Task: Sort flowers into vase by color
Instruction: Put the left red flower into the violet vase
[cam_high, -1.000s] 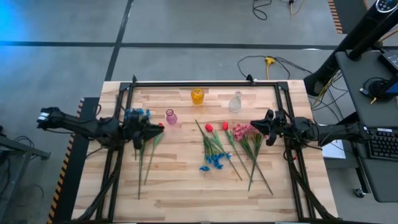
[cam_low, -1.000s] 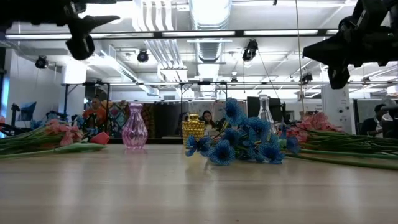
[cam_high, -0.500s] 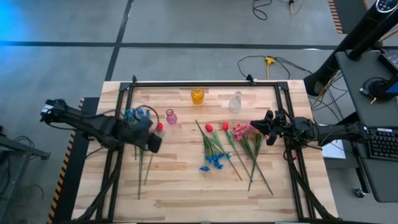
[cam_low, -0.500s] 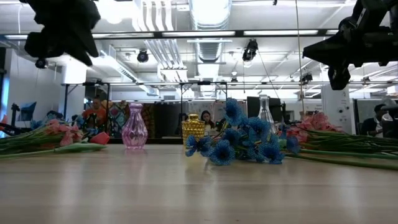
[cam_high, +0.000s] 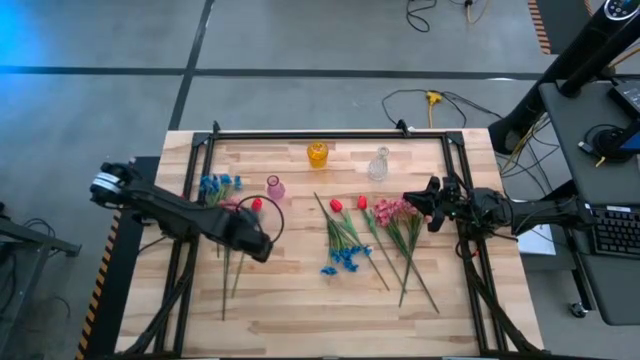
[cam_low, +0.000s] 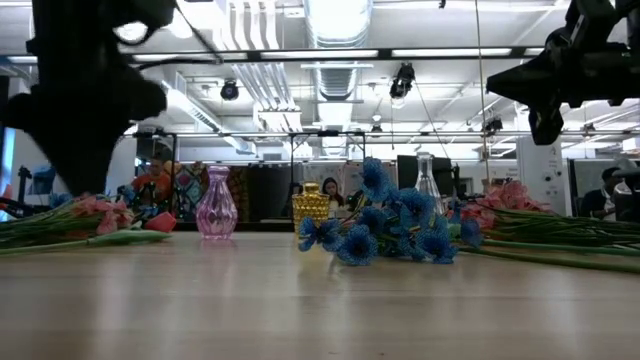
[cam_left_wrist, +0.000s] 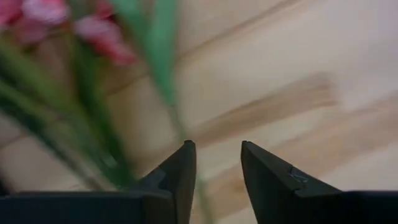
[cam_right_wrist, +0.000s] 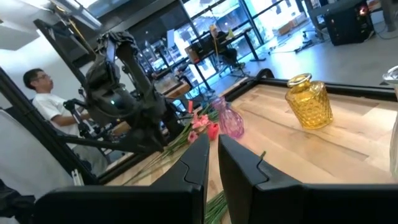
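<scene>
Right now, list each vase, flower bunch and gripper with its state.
Pink glass vase: upright, empty.
Yellow glass vase: upright, empty.
Clear glass vase: upright, empty.
Left flower bunch: lying flat.
Middle flower bunch: lying flat.
Left gripper: open, low over green stems.
Right gripper: shut, raised, empty.

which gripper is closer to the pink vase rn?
Left. The left gripper hangs just in front of the pink vase, over the flower stems there. The right gripper waits on the table's far right side, beyond the middle flower pile.
</scene>
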